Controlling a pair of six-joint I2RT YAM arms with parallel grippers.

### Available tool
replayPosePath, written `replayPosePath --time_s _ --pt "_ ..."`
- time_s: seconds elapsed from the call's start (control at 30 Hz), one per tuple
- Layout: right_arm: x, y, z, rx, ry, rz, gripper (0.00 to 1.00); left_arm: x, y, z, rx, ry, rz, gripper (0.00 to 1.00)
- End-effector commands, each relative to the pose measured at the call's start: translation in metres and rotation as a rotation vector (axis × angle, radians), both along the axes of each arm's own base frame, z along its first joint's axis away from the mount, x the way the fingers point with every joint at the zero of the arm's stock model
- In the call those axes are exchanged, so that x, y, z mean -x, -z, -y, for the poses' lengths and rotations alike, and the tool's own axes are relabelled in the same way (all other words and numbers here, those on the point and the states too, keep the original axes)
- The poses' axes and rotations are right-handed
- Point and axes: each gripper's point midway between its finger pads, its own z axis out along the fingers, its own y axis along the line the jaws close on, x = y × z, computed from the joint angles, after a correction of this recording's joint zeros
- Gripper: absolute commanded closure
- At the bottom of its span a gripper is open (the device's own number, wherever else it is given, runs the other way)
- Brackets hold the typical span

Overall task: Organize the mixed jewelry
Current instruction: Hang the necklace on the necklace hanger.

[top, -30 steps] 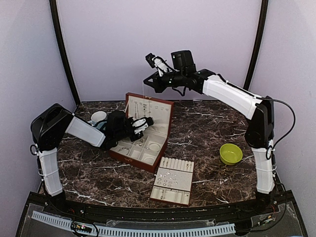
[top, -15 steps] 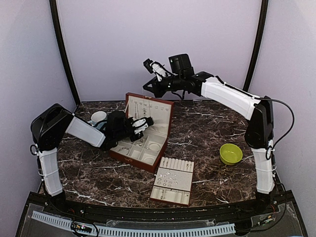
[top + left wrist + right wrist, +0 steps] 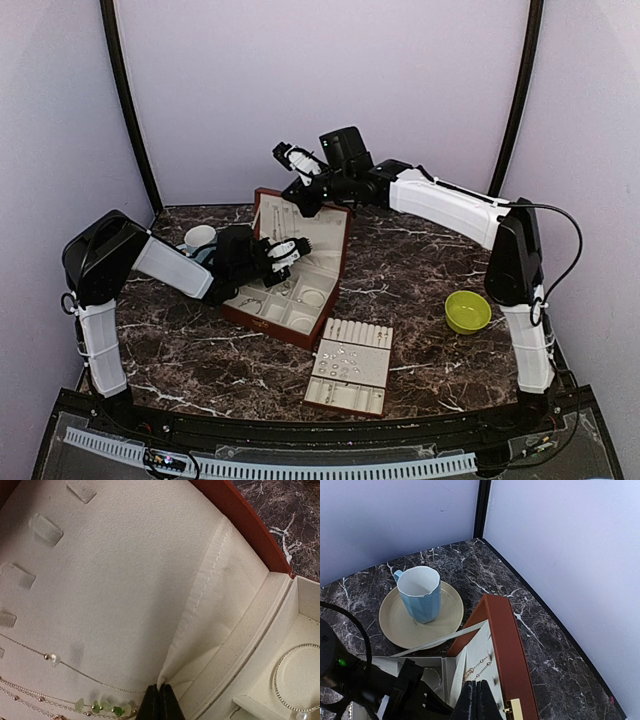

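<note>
seemingly partway: chains [image 3: 102,706] hang on the box [image 3: 507,650] lid, a bracelet [image 3: 276,677] lies inside, and small pieces [image 3: 340,365] wait in front of it. the left gripper [image 3: 160,702], inside the box, and the right gripper [image 3: 474,700], above the lid, both have jaws pressed together.

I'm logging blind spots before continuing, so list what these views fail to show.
- Right wrist view: right pincer cut off by bottom edge; whether anything sits between its closed tips is unreadable.
- Left wrist view: left pincer likewise cut off; bracelet runs past the right edge.
- Top view: pieces in the tray too small to identify; left arm hides part of the box.
</note>
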Motion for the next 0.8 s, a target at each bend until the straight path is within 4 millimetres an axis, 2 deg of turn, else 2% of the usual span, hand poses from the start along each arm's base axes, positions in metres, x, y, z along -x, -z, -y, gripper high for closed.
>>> replayPosePath --time_s 0.0,0.2,0.57,0.77 --pt "-0.01 0.006 0.002 0.037 0.064 0.054 1.0 0.014 -0.006 0.007 0.01 0.039 0.003 1.0" --pt "-0.015 0.009 0.004 0.073 0.098 0.092 1.0 0.014 -0.007 0.007 0.011 0.036 0.01 1.0" --pt "-0.007 0.025 -0.004 0.139 0.077 0.121 1.0 0.013 -0.006 0.006 0.01 0.033 0.012 1.0" --pt "-0.014 0.031 0.001 0.19 0.128 0.158 1.0 0.014 -0.005 0.006 0.009 0.031 0.013 1.0"
